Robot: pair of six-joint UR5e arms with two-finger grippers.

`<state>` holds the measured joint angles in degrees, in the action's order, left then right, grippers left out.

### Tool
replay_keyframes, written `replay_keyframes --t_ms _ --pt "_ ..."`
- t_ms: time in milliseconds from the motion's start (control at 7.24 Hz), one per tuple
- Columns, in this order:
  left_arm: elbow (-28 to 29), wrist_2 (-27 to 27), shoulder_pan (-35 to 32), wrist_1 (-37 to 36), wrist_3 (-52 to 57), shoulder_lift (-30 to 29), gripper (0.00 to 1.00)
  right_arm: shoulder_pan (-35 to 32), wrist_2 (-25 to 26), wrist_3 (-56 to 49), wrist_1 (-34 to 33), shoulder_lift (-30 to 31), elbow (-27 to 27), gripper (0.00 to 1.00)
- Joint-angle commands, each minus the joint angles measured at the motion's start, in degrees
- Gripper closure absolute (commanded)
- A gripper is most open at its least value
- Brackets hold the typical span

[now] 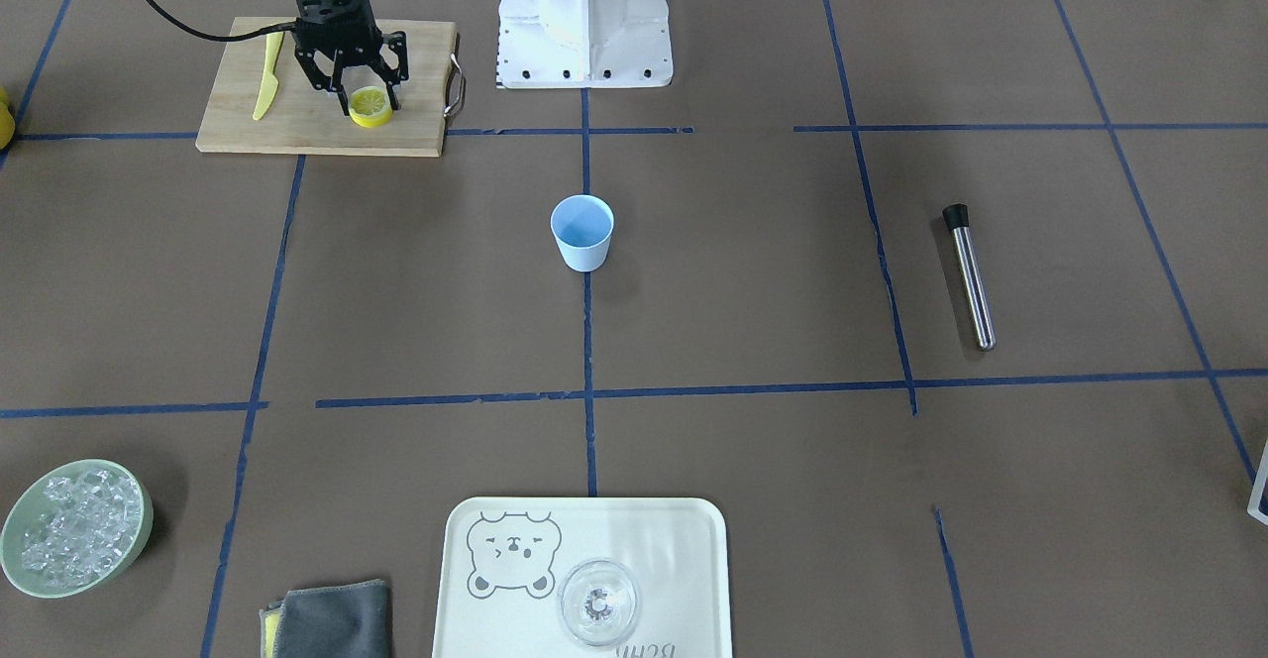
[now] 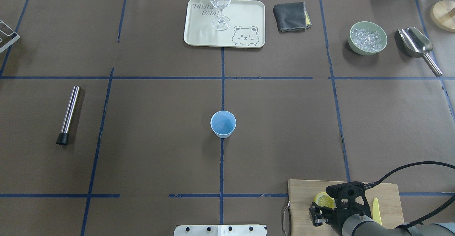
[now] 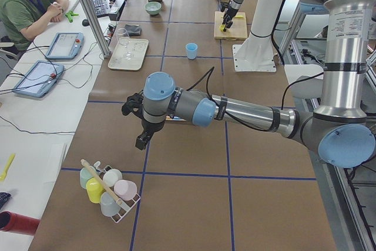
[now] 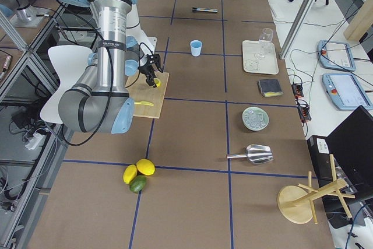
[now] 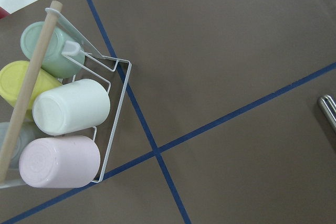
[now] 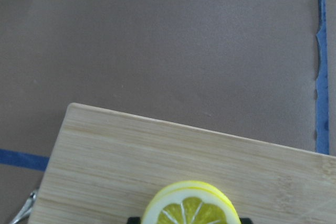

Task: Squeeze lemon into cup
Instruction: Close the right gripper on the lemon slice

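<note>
Exterior front-facing view: the right tool (image 1: 367,100), spread wide, straddles the lemon (image 1: 370,109) on the cutting board (image 1: 297,128).

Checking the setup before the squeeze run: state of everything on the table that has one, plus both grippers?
lemon: flat on the cutting board, not lifted.
cup: upright, looks empty.
right gripper: open, jaws either side of the lemon.
left gripper: open or shut, cannot tell.
glass: upright on the tray.
bowl: filled with ice.
</note>
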<state>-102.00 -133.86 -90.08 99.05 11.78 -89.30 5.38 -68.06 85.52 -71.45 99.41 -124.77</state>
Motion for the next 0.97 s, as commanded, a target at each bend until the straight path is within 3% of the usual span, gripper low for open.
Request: replay_keyframes --t_ms 0,828 --pt "0.0 0.0 0.0 0.0 0.0 0.0 0.00 -0.2 0.0 0.0 0.0 0.1 -0.6 0.63" --pt "0.0 0.2 0.0 -0.1 -0.1 0.0 0.00 -2.6 -0.1 0.0 0.0 0.2 -5.5 0.63"
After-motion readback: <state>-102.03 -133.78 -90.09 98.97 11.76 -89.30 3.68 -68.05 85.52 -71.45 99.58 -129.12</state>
